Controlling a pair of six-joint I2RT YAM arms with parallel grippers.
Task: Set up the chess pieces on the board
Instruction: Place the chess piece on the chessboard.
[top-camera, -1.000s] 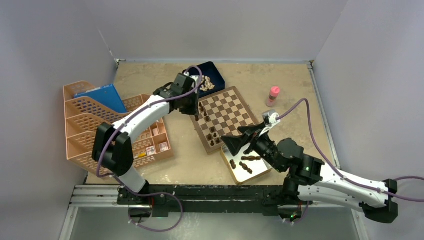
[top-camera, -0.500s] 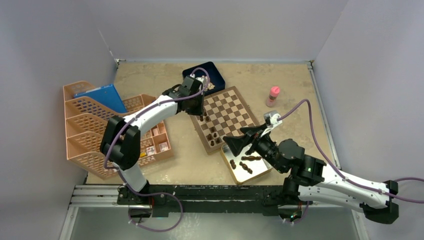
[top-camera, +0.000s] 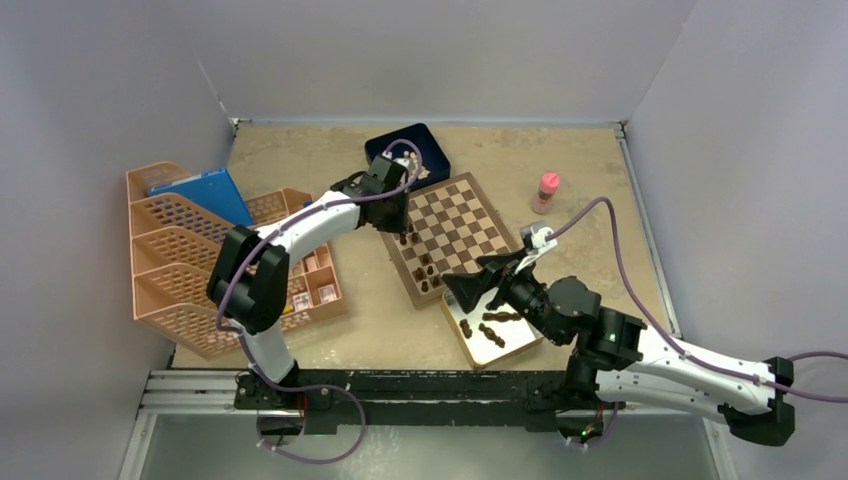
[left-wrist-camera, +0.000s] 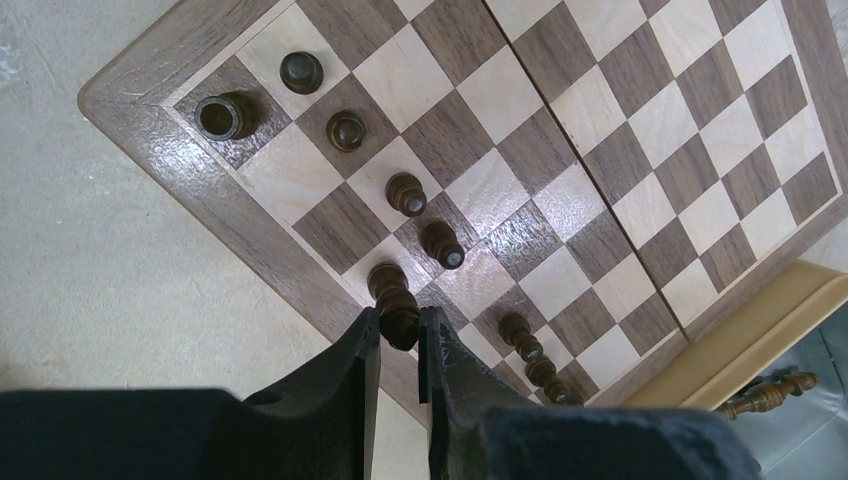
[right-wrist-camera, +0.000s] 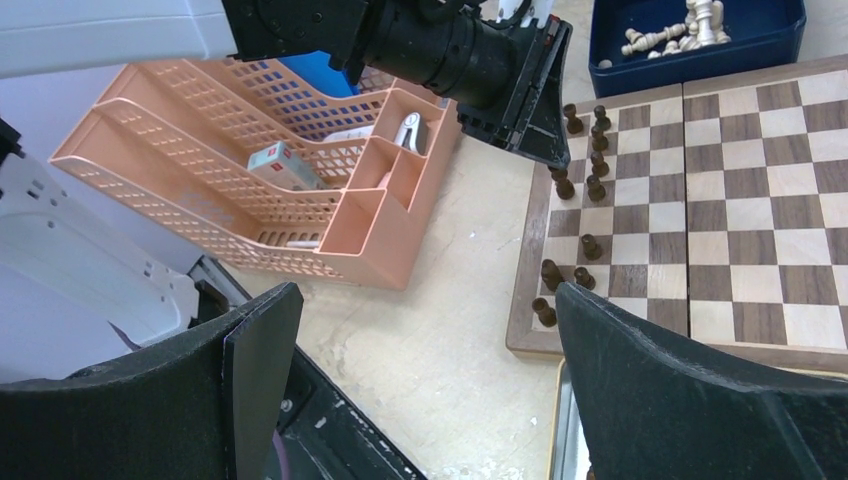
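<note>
The board (top-camera: 462, 212) lies mid-table, with several dark chess pieces (top-camera: 424, 268) standing along its left edge. My left gripper (top-camera: 402, 228) hovers over that edge, shut on a dark chess piece (left-wrist-camera: 398, 312) whose base is over a square next to the border. Beside it a rook (left-wrist-camera: 225, 115) and a row of pawns (left-wrist-camera: 407, 193) stand upright. Further dark pieces (top-camera: 490, 330) lie in the silver tin (top-camera: 514, 345). My right gripper (top-camera: 478, 280) hangs wide open above the tin's far end and holds nothing; in its own view the right gripper (right-wrist-camera: 420, 310) frames bare tabletop.
An orange desk organizer (top-camera: 190, 250) fills the left side. A dark blue box (top-camera: 428, 150) with cream chessmen (right-wrist-camera: 675, 30) sits behind the board. A pink-capped bottle (top-camera: 548, 190) stands right of the board. Walls close in on three sides.
The left arm has lowered its gripper toward the board, still gripping the piece. The right gripper has barely moved and stays open.
</note>
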